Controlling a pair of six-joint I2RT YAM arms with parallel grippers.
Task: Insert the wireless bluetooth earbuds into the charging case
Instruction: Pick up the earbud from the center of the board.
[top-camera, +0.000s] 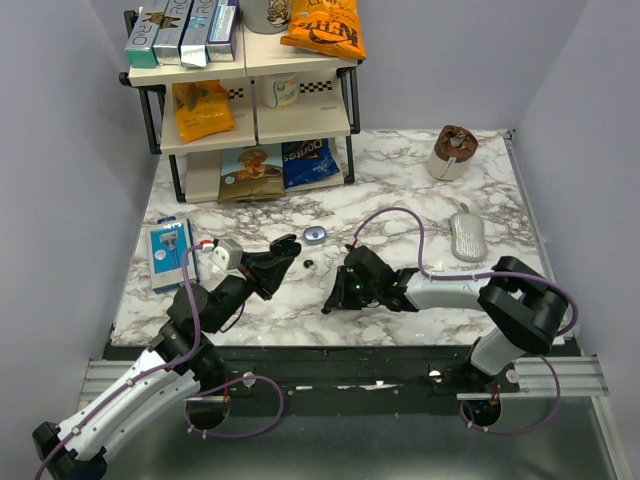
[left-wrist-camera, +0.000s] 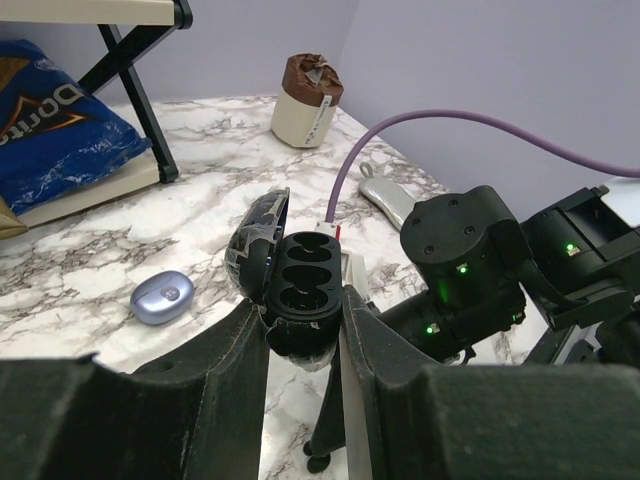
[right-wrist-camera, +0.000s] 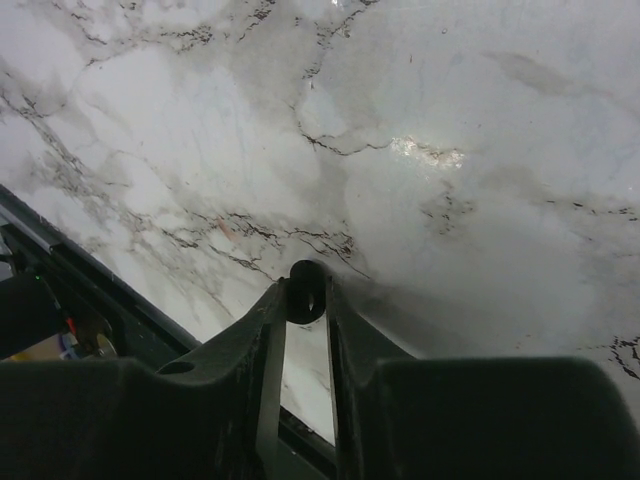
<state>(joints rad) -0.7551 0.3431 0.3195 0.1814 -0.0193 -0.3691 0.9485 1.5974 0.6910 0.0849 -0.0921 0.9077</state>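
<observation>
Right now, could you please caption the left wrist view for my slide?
Left hand clamps the open charging case, both wells empty; a lilac case lies on the table.

Black oval charging case (left-wrist-camera: 300, 285): lower body concealed by left gripper (left-wrist-camera: 304, 308). Tiny glossy black earbud (right-wrist-camera: 305, 290): flanks covered by right gripper (right-wrist-camera: 305, 300). Dark speck (top-camera: 307, 263): unidentifiable.

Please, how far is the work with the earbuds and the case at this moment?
Done: the charging case is open in the left gripper, both sockets empty. In hand: the right gripper pinches one earbud on the table. Left: seat it, then fetch and seat the second earbud, which lies loose near the case.
</observation>
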